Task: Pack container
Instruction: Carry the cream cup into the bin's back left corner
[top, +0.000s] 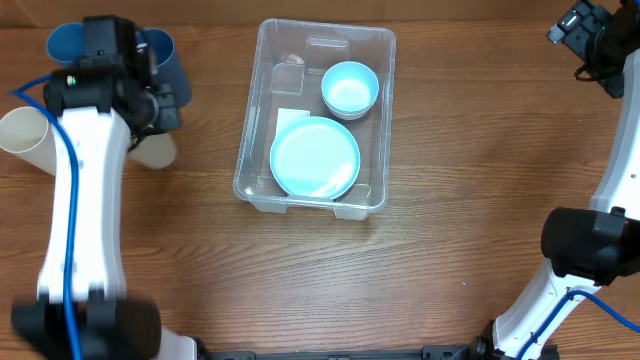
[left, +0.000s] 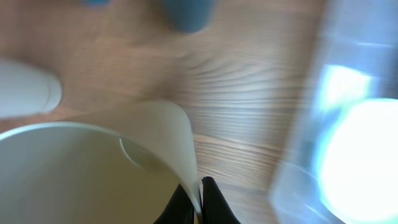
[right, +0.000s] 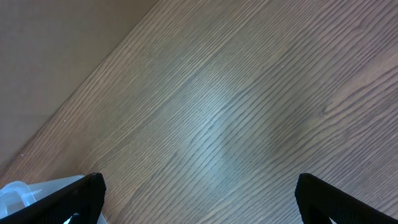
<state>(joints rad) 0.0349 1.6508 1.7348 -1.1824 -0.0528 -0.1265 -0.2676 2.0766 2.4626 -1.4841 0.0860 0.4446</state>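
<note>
The container (top: 315, 115) is a clear bin in the middle of the table, holding a light blue bowl (top: 349, 88) and a light blue plate (top: 315, 158). In the left wrist view my left gripper (left: 198, 205) is shut on the rim of a cream cup (left: 93, 168), one finger inside the wall and one outside. The container (left: 336, 124) is blurred at the right of that view. From overhead, that cream cup (top: 155, 152) pokes out from under the left arm. My right gripper (right: 199, 205) stands open and empty over bare wood, far right of the bin (right: 25, 190).
A second cream cup (top: 25, 135) lies at the far left, also seen at the left of the left wrist view. Two blue cups (top: 70, 42) (top: 170, 65) stand behind the left wrist. The right arm's base (top: 590, 240) sits at the bottom edge, right of centre.
</note>
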